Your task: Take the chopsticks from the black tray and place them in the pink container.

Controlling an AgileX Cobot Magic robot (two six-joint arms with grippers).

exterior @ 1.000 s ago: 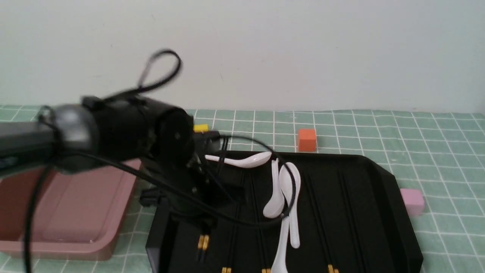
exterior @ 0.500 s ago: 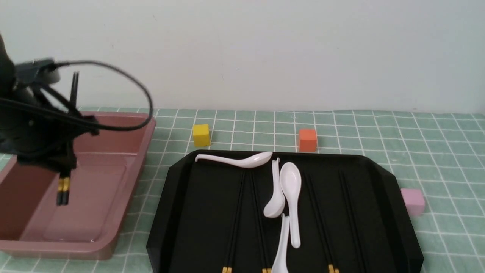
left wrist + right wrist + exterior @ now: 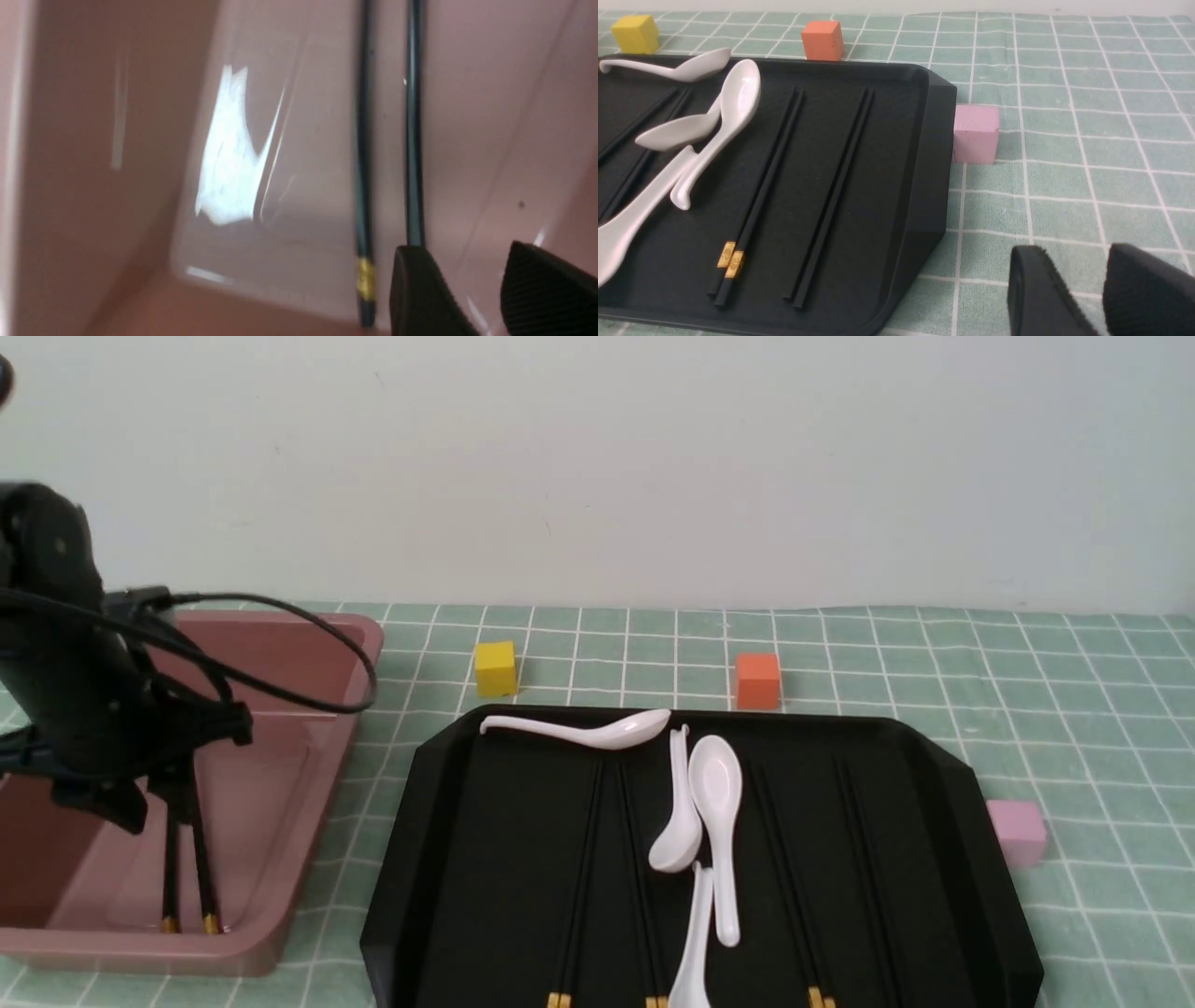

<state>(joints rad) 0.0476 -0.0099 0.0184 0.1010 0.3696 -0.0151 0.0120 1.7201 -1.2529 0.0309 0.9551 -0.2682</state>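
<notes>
Two chopsticks lie in pink container, others on black tray.

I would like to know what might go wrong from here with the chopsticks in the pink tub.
The two thin black gold-tipped chopsticks sit in the deep dusty-pink plastic tub under the left gripper, ends at its near wall; withdrawing might catch them. On the matte black tray, white spoons lie close beside the remaining pairs, so a grasp might drag one.
</notes>
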